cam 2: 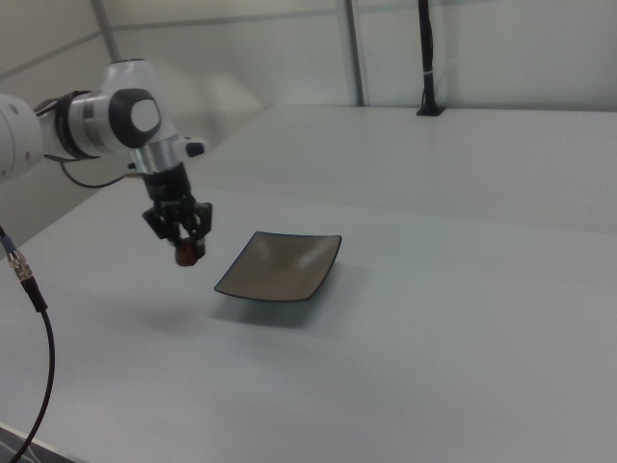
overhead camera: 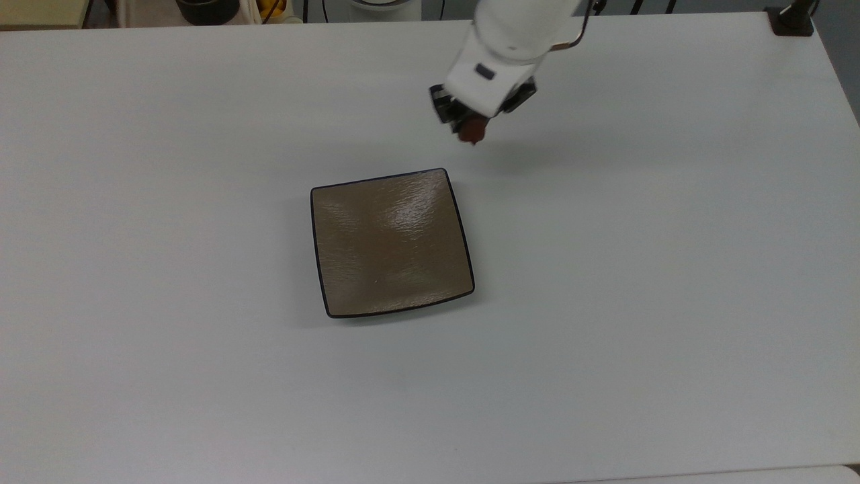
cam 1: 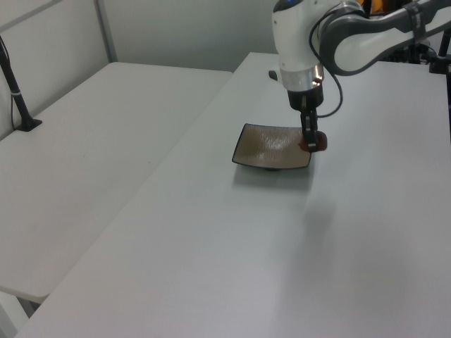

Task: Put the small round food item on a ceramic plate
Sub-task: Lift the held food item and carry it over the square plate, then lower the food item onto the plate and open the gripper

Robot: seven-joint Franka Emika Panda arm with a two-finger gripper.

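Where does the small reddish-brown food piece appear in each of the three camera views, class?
Top view: the food piece sits upper middle, in the end effector, above the plate's upper right corner.
Left view: the food piece is at the plate's right edge.
Right view: the food piece is left of the plate.
Shared landmark: the plate.
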